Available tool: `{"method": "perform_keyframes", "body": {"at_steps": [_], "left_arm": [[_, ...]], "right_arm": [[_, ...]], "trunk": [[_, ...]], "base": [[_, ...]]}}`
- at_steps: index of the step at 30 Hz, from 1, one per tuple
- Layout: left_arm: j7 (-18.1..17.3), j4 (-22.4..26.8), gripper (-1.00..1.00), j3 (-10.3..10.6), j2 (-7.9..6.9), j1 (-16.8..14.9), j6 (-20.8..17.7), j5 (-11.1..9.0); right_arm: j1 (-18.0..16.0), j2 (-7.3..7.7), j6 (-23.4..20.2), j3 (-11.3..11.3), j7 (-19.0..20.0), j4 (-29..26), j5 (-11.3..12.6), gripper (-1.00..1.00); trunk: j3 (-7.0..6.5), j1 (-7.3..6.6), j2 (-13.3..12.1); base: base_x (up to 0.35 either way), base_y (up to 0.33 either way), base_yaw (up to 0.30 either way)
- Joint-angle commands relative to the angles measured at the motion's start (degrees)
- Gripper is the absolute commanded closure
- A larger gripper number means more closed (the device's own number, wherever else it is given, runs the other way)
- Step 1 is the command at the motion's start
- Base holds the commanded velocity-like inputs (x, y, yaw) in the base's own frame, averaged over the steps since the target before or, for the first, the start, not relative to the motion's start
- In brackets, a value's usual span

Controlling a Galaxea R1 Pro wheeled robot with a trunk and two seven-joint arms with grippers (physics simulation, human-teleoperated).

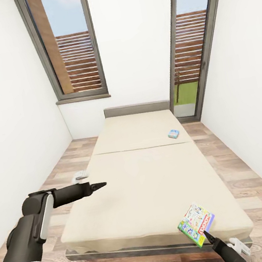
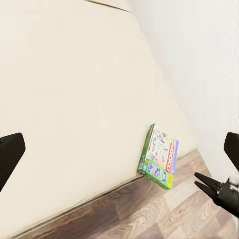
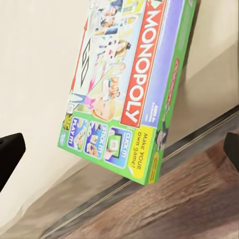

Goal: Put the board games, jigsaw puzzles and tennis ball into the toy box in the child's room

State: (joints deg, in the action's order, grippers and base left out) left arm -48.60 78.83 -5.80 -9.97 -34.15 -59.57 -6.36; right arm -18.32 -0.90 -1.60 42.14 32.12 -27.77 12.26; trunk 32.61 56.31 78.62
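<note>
On the cream bed [image 1: 149, 187] a small blue board game [image 1: 173, 133] lies flat near the grey headboard, on the right side. A green-edged Monopoly board game [image 1: 196, 224] [image 2: 159, 157] [image 3: 124, 84] lies flat at the bed's near right corner, its near edge over the foot of the bed. My right gripper [image 1: 207, 234] [image 2: 205, 181] is close to this box, open, fingertips [image 3: 10, 154] wide apart and not touching it. My left gripper [image 1: 101, 185] hovers open over the bed's near left part, nothing between its fingertips [image 2: 10, 152].
White walls close in on both sides of the bed. Narrow strips of wood-plank floor [image 1: 250, 179] run along each side and at the foot. A grey-framed window [image 1: 69, 43] and a tall glazed door [image 1: 195, 43] are at the far end.
</note>
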Motion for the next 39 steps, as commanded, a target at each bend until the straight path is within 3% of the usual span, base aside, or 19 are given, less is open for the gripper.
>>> {"method": "perform_keyframes", "body": {"at_steps": [1, 2, 6, 13, 39], "left_arm": [[-1.6, 0.0, -1.0, -0.2, -0.25, 0.0, -0.4, -0.3], [-4.3, 0.0, -1.0, -0.7, -0.59, 0.0, -0.4, -0.3], [-8.3, 0.0, -1.0, -2.7, -0.99, 0.0, -0.3, -0.3], [-10.0, -0.1, -1.0, -5.7, -1.16, 0.0, -0.3, -0.3], [-10.3, -0.1, -1.0, -6.3, -1.11, 0.0, -0.2, -0.3]], "right_arm": [[-0.1, -0.05, -0.2, 0.5, 0.6, 0.0, 0.3, -1.0], [-0.1, -0.05, -0.2, 0.7, 1.2, 0.0, 0.3, -1.0], [-0.1, -0.06, -0.4, 1.0, 3.2, 0.0, 0.5, -1.0], [-0.1, -0.06, -3.1, 1.2, 5.2, 0.1, 0.6, -1.0], [-0.1, -0.01, -4.2, 1.1, 5.6, 0.0, 0.5, -1.0]], "trunk": [[0.24, 0.22, 0.4], [0.42, 0.44, 0.8], [1.14, 1.32, 2.5], [2.39, 2.86, 5.3], [7.06, 8.57, 15.7]], "base": [[0.0, 0.0, 0.0], [0.0, 0.0, 0.0], [0.0, 0.0, 0.0], [0.0, 0.0, 0.0], [0.0, 0.0, 0.0]]}}
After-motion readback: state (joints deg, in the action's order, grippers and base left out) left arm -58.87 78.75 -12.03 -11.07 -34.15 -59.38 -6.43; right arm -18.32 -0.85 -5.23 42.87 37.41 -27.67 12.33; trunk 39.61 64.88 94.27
